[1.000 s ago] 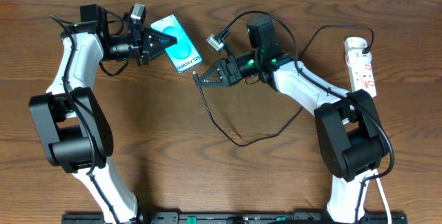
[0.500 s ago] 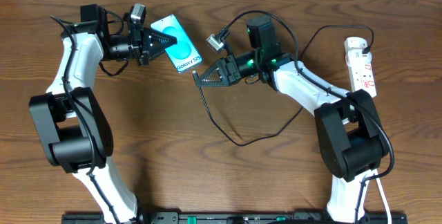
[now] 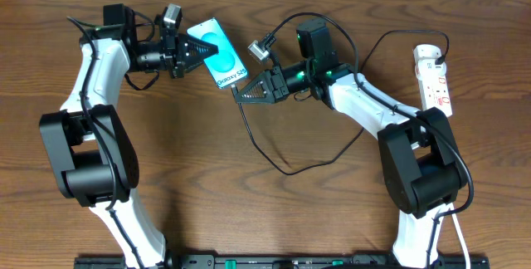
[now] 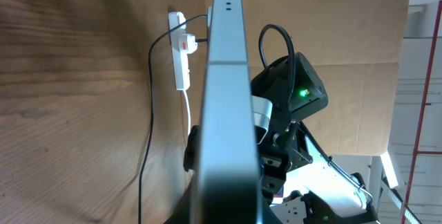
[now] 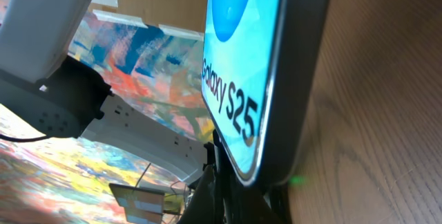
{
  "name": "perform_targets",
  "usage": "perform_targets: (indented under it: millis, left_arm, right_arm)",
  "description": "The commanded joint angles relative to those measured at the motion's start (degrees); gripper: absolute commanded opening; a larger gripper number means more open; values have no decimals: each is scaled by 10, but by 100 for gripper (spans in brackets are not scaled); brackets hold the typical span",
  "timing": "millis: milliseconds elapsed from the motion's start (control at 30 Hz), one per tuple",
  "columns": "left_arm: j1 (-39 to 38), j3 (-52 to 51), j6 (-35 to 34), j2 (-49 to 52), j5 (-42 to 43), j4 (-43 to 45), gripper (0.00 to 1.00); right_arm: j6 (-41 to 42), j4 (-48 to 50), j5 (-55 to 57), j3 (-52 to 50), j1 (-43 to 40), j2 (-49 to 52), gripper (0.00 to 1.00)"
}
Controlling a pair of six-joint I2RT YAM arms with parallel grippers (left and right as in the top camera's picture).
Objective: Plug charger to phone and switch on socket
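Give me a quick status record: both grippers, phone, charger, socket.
left gripper: shut on phone
phone: held screen up, near the far edge of the table
right gripper: shut on charger, tip close to phone's lower end
charger: black cable trails in a loop on table
plugged in: cannot tell
socket: far right side of table; switch state too small to read

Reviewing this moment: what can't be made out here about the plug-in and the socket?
- Charger connector tip: in the overhead view it is lost at the right gripper fingers; in the right wrist view the phone fills the upper middle of the frame.
- Phone's charging port: the left wrist view shows only a side edge, and the overhead view is too small.
- Socket switch positions: too small in both the overhead and left wrist views.
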Motion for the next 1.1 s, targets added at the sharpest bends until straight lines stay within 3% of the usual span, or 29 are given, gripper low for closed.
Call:
perform_targets:
  millis: [0,1067]
  left_arm:
    - [0,9,0,-3,32,0,7]
    - [0,9,0,-3,32,0,7]
  right_arm:
    - [-9,-2,-2,5,10,0,1]
    - [-16,-2,-7,5,-5,0,1]
